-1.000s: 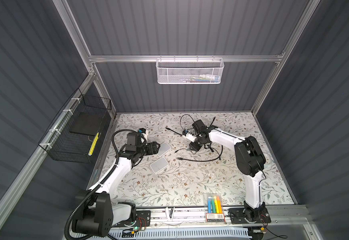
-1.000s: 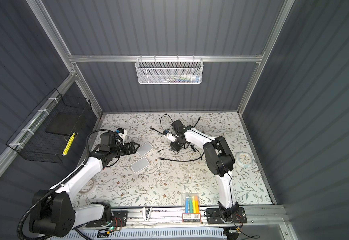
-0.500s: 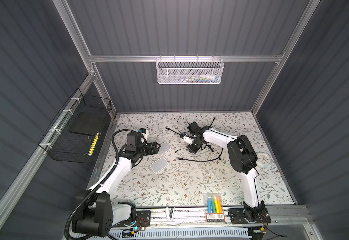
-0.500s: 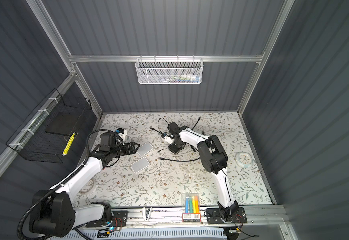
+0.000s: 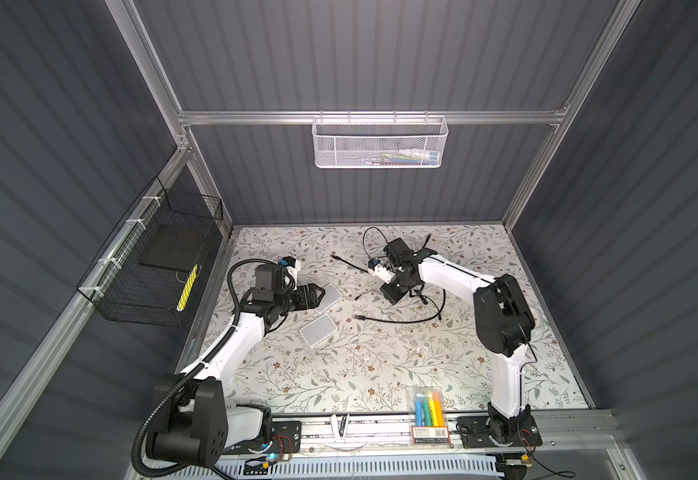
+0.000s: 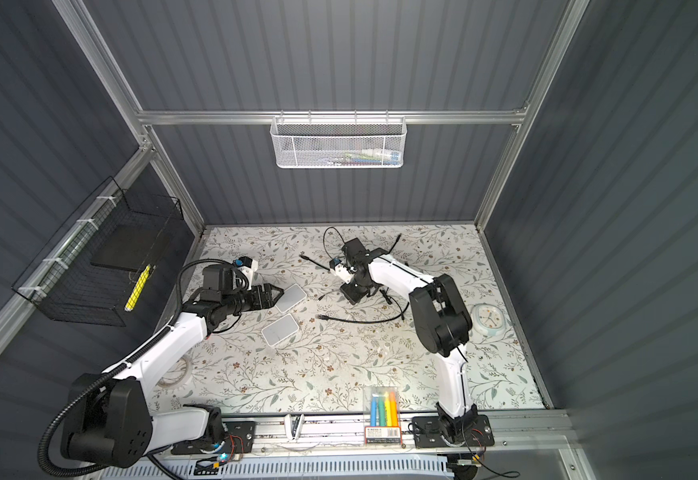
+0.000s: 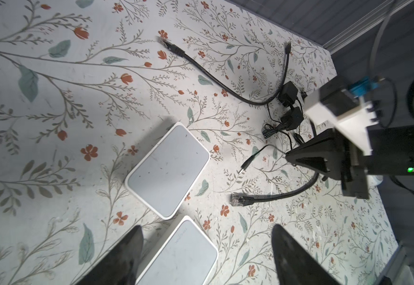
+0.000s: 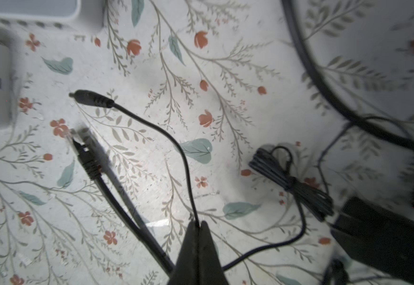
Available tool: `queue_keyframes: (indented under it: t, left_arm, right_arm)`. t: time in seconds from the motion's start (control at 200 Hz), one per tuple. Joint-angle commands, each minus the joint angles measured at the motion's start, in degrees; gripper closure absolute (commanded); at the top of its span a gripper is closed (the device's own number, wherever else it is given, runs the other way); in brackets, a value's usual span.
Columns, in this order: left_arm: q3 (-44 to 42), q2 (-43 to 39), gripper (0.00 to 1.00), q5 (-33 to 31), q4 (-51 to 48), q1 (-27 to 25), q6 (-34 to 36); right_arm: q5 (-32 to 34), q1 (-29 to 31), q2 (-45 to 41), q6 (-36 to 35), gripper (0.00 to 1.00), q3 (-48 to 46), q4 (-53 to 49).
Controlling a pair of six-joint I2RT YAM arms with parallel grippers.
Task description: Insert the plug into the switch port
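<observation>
Noted left arm [image 5: 237, 345] rooted at the near left corner of the table [image 5: 380, 374], forearm slanted along the left edge, wrist roughly level. Found left gripper [image 5: 321, 293] aimed at the table's middle, jaws wide apart (dark tapered fingers [image 7: 129, 249] plain in the wrist view). Noted right arm [image 5: 501, 320] rooted at the near right corner, elbow high, forearm reaching toward the far middle. Found right gripper [image 8: 197, 223] tipped downward, jaws pinched together on thin black cord [image 8: 187, 167].

On the table [image 5: 380, 370], the far switch [image 5: 331, 296] is set just behind the near switch [image 5: 317, 330]; the plug cable [image 8: 92, 100] is found to their right.
</observation>
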Motion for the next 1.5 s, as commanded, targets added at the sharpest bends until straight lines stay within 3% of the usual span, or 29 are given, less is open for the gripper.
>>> queue_keyframes:
  t: [0.0, 0.325, 0.83, 1.496]
  left_arm:
    - [0.4, 2.0, 0.18, 6.1, 3.8, -1.2, -2.5]
    - [2.2, 9.9, 0.23, 19.0, 19.6, -5.6, -7.9]
    - [7.4, 20.8, 0.47, 21.2, 23.8, -11.7, -9.0]
    - [7.2, 19.3, 0.86, 21.3, 24.5, -12.0, -8.7]
  right_arm:
    - [0.6, -0.8, -5.3, 2.2, 1.0, -2.4, 2.5]
    - [-1.9, -0.9, -13.5, 5.3, 1.0, -10.4, 7.4]
    - [-5.5, -0.9, -17.6, 6.5, 1.0, -15.0, 10.1]
    - [-4.5, -0.9, -17.3, 6.4, 1.0, -14.8, 9.7]
